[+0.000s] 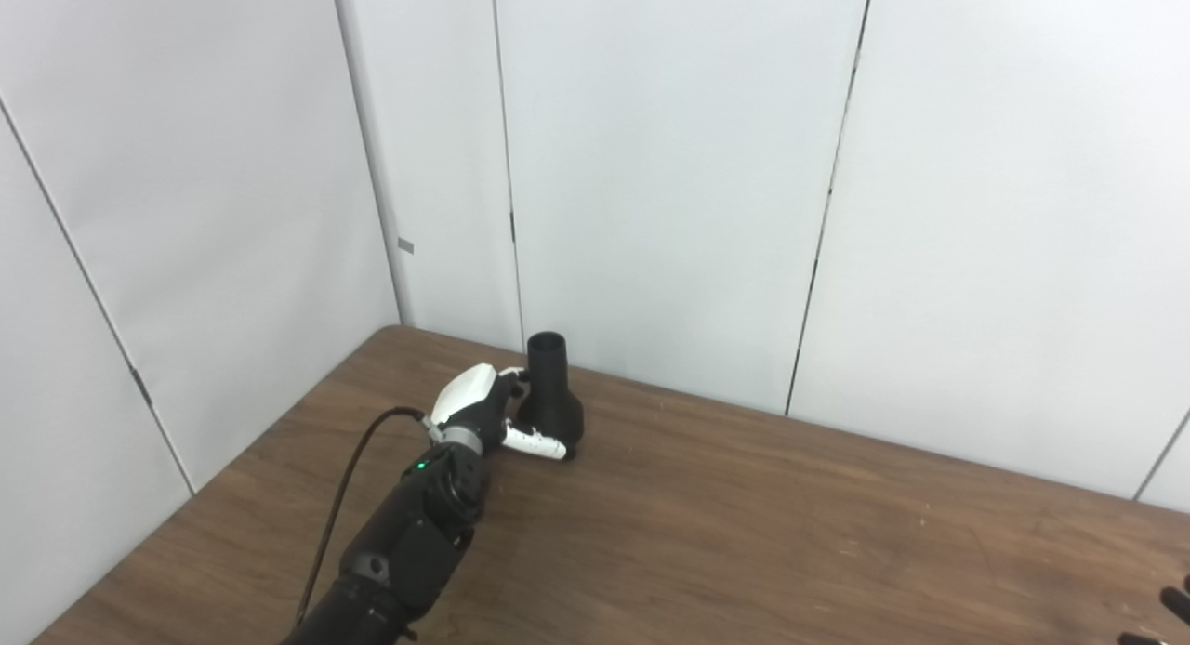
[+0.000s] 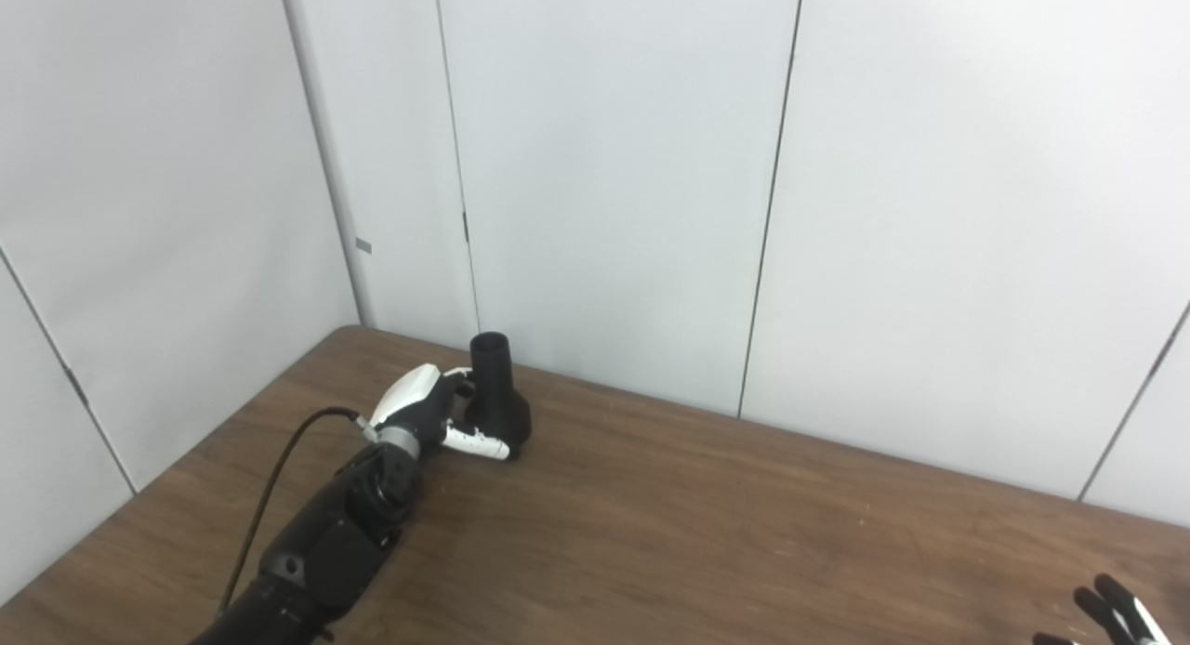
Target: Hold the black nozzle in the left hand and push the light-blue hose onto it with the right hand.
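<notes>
Left hand at the nozzle, hose out of sight

White wall panels back a brown wooden table (image 1: 744,533). Near its far-left corner the black nozzle (image 1: 550,394) stands upright, narrow mouth up. Left hand (image 1: 483,408) touches its flared base. Right hand (image 2: 1111,617), fingertips apart, holds nothing.

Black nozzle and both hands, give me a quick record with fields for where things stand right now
nozzle: black nozzle upright on the table, narrow end up, near the far left corner
left hand: left hand at the nozzle's wide base, fingers against it; nozzle not lifted
right hand: right hand only fingertips show at the bottom right edge; holds nothing visible
hose: light-blue hose not in view
backdrop: white wall panels
</notes>
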Controlling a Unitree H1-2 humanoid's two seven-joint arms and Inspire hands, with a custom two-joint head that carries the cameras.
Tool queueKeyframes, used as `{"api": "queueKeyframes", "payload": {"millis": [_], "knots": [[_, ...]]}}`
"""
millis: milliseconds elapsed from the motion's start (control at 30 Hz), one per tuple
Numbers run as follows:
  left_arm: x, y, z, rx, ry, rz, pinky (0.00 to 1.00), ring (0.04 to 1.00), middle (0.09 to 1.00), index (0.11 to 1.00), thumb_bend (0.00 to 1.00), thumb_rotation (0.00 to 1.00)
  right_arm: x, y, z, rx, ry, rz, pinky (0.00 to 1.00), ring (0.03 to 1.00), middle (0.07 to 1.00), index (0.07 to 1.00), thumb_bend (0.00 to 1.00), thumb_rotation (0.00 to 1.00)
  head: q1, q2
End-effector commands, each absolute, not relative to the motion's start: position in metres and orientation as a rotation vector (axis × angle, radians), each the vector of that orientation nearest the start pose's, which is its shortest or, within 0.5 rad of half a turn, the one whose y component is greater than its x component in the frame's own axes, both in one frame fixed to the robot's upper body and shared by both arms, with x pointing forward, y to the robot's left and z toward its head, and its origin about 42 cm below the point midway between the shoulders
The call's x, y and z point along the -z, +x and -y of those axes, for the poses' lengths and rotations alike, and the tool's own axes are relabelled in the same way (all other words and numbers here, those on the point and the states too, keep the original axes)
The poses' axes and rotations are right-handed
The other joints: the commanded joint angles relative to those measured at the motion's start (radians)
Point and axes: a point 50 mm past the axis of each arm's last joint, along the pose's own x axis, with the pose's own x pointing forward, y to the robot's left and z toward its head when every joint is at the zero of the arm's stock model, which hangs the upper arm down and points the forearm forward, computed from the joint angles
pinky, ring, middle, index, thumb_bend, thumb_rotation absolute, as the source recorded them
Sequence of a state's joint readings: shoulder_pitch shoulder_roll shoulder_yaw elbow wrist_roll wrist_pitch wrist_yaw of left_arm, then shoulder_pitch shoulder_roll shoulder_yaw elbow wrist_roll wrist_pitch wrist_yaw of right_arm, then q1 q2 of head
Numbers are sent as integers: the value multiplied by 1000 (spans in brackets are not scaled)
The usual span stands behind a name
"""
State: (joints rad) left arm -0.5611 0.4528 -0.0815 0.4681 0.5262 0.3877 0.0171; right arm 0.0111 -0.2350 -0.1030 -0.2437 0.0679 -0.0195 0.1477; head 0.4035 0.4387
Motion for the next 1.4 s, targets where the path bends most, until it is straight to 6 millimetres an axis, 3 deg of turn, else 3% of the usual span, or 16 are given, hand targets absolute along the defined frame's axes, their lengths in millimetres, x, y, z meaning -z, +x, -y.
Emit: {"api": "queueKeyframes", "payload": {"millis": [0,200,300,333,400,467,567,600,633,700,1033,1367], "knots": [[-221,469,-360,-266,983,-171,1000,932,847,821,985,280,-192,275,296,-79,-219,324,555,755,918,946,644,49,-2,1],[-218,471,-360,-261,983,-167,1000,923,848,817,982,276,-193,273,295,-78,-218,323,560,760,920,947,643,48,-7,5],[-219,470,-359,-265,972,-156,1000,892,799,798,966,257,-192,273,295,-78,-216,322,561,760,919,947,643,50,-7,6],[-219,470,-359,-268,964,-150,1000,845,717,758,941,214,-192,273,295,-78,-215,322,560,759,919,947,644,50,-7,7],[-219,470,-358,-273,952,-133,1000,804,652,725,920,178,-192,274,295,-79,-215,321,561,759,919,947,644,50,-7,9],[-219,469,-358,-279,944,-111,1000,695,551,638,877,104,-192,274,295,-79,-215,320,561,759,919,947,644,51,-7,9],[-218,470,-358,-286,946,-94,1000,648,512,592,855,70,-192,274,296,-79,-215,318,561,759,919,947,644,55,-6,11],[-218,470,-359,-288,951,-86,1000,635,498,543,694,35,-192,274,296,-79,-215,318,562,760,919,947,644,57,-6,11],[-217,470,-360,-289,956,-79,1000,638,497,510,612,18,-192,274,296,-80,-215,317,562,760,919,948,644,58,-6,11],[-217,470,-360,-289,961,-70,1000,648,493,485,544,3,-192,274,296,-80,-216,317,564,761,920,948,643,59,-6,11],[-209,465,-358,-273,965,-53,1000,664,479,491,526,0,-195,273,296,-82,-217,319,568,763,921,949,641,63,-23,27],[-201,457,-331,-159,957,-2,1000,670,459,496,527,0,-200,271,299,-82,-193,331,567,741,910,941,656,60,-45,39]]}}
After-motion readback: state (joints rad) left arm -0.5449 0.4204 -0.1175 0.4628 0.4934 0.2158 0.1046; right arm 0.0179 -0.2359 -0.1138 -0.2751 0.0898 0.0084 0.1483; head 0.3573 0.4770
